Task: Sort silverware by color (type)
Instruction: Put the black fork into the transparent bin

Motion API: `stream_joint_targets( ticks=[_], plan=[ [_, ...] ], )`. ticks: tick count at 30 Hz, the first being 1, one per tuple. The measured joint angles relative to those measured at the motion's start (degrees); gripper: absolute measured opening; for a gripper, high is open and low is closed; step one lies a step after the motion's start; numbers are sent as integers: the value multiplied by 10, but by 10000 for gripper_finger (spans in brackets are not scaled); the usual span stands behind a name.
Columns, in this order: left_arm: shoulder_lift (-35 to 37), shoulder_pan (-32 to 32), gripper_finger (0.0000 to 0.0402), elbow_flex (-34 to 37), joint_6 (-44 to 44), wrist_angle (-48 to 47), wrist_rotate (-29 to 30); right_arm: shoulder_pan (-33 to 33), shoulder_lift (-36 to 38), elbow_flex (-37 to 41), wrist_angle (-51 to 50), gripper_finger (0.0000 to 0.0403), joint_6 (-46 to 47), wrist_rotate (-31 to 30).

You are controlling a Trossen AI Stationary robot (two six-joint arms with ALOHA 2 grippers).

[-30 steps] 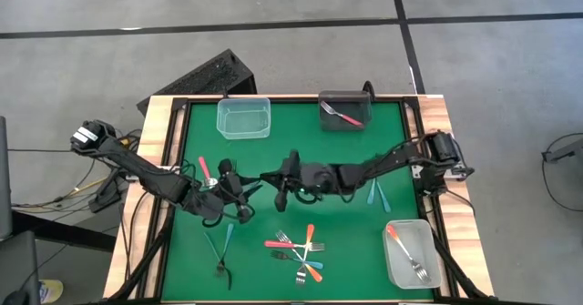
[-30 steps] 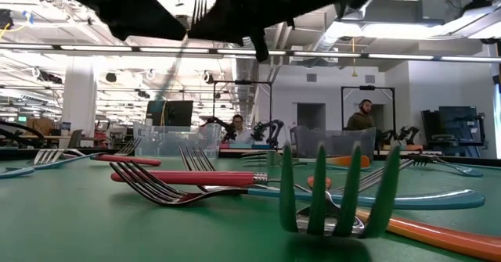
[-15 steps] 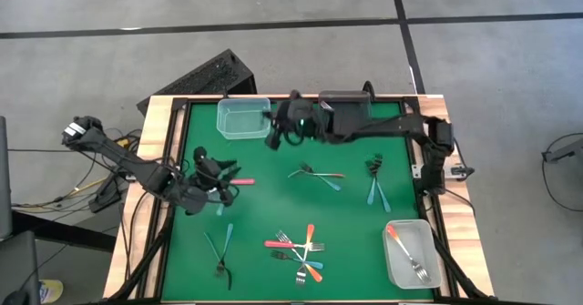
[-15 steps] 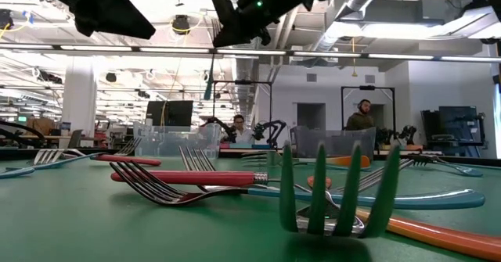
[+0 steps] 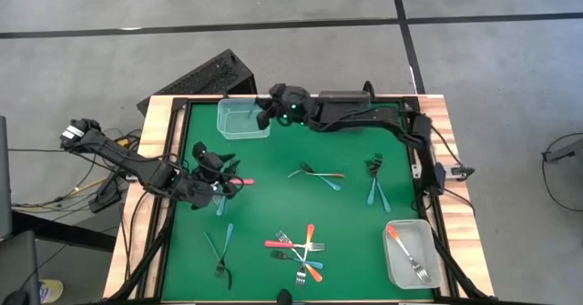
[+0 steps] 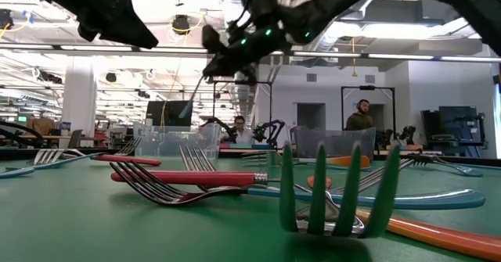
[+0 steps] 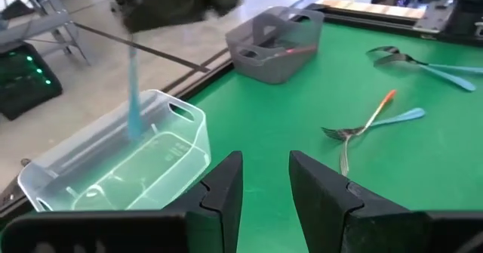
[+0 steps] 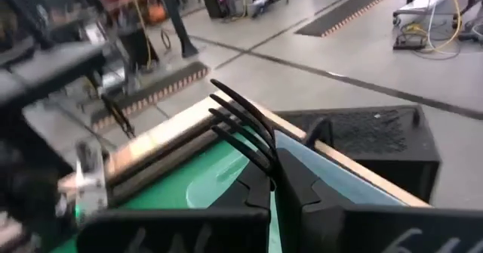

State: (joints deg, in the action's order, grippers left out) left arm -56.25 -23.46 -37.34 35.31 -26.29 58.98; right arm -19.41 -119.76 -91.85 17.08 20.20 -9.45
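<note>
In dark tub, red fork, clear tubs

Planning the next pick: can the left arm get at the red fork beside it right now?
Probably yes. The left gripper is open and empty, right beside the red fork, which lies on open mat. The right gripper is away over the clear tub, shut on a blue fork.

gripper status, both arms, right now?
Left gripper: jaws open, holding nothing, above the green mat near the red-handled fork.
Right gripper: shut on a blue-handled fork, over the clear tub.
</note>
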Motion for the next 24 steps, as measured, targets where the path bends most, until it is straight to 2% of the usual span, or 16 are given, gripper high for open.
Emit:
stream_joint_targets(
  ticks=[8, 12, 15, 24],
  plan=[
    [0, 0, 98, 0, 5, -9, -2, -3, -87, -85, 20, 20, 57, 1],
    [0, 0, 98, 0, 26, -25, -2, -2, -127, -119, 6, 35, 95, 26],
    [0, 0, 98, 0, 45, -37, -8, -6, -141, -134, -2, 66, 112, 50],
    [0, -10, 98, 0, 106, -71, -23, -11, -124, -135, -66, 181, 104, 47]
  ],
)
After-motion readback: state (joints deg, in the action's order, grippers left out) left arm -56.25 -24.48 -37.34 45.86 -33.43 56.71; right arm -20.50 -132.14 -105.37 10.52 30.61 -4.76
